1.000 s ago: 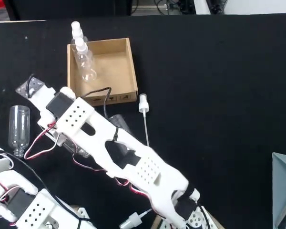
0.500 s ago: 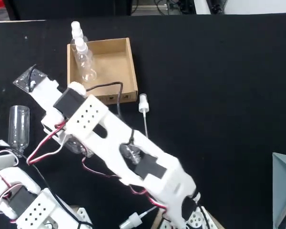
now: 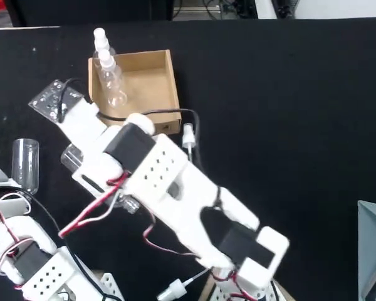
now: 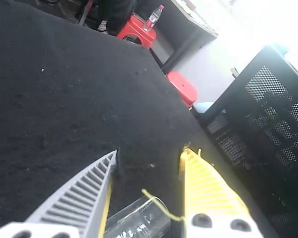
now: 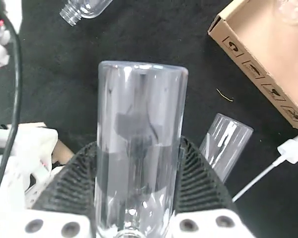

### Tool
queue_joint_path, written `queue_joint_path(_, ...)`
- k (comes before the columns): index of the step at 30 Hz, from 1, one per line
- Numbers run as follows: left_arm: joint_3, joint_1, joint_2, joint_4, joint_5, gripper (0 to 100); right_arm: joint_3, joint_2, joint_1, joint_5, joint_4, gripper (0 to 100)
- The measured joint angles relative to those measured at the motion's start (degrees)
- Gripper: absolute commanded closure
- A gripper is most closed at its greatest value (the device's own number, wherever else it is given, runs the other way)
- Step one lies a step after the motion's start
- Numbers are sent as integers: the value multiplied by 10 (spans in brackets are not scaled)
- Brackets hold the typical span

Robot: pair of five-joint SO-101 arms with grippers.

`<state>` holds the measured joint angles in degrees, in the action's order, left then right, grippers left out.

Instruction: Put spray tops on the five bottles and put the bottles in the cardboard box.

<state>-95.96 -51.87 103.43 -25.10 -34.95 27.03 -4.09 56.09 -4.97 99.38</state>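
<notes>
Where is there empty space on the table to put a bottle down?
The black table is bare right of the brown cardboard box and the loose white spray top. The box's right half is free too. Crowded: near the white arm and clear uncapped bottle.

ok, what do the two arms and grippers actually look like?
Both arms are white plastic shells with dot-grid holes on the housings, trailing red, white and black wires: right arm, left arm. Left gripper has ridged, pointed fingers, one grey, one yellow. Right gripper has black ribbed pads on white mounts.
</notes>
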Motion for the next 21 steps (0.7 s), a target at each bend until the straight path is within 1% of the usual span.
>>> queue_joint_path(9, 0, 0, 0, 0, 0, 813, -7, 74, -92, -2, 0, 988)
queue_joint_path(13, 0, 2, 0, 0, 0, 816, -41, 99, -151, -3, 0, 988)
queue_joint_path(19, 0, 4, 0, 0, 0, 815, -88, 100, -240, -3, 0, 988)
queue_joint_path(21, 0, 4, 0, -15, 0, 815, -108, 100, -267, -3, 0, 988)
